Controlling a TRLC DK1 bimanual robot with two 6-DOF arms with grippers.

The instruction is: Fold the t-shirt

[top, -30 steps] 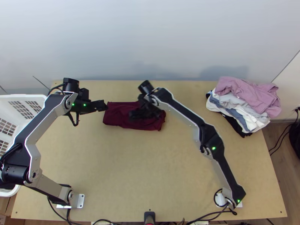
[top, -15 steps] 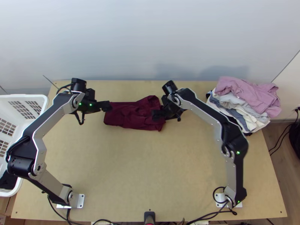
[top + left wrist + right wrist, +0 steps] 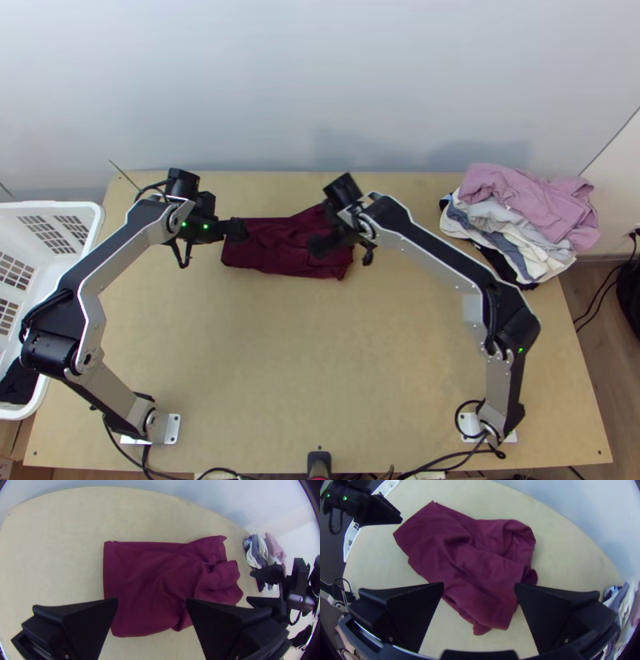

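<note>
Left gripper [image 3: 238, 230] is hovering at the t-shirt [image 3: 276, 246]'s neater end, jaws parted, holding nothing. The t-shirt is lying partly folded, long axis running from left jaws toward right; collar direction unclear. Right gripper [image 3: 320, 244] is hovering over the rumpled end, jaws spread, empty. Likely mid-fold; that end is needing squaring up next.

Two arms [image 3: 436, 254]; one t-shirt [image 3: 276, 250], basket [image 3: 48, 206], clothes pile [image 3: 532, 210].
</note>
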